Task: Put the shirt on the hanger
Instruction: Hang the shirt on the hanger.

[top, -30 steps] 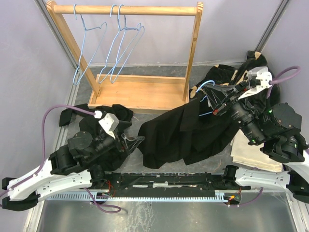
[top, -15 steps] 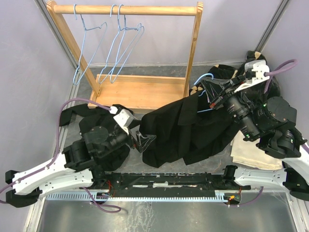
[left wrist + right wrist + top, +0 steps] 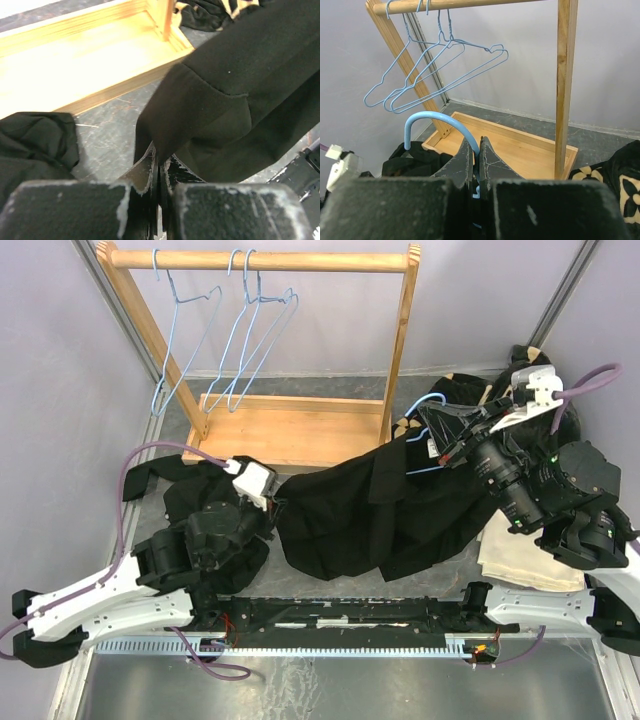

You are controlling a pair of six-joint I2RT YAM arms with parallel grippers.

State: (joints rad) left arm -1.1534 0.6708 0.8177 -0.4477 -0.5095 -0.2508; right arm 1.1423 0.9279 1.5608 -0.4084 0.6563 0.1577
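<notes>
The black shirt lies spread over the middle of the table, its upper end raised toward the right arm. At the shirt's left edge, my left gripper is shut on a fold of the cloth. My right gripper is shut on the neck of the light-blue hanger, and the hook curves up and to the left of the fingers. In the top view only short blue wire pieces show at the shirt's top. The remainder of the hanger is hidden by cloth.
The wooden rack stands at the back with several blue hangers on its bar. A flowered black garment lies at the back right. Another black garment is under the left arm, and a cream cloth is under the right arm.
My left gripper shifted slightly at the shirt's left edge and went from open to shut on the cloth. The right gripper kept its hold on the hanger, shifting slightly.
</notes>
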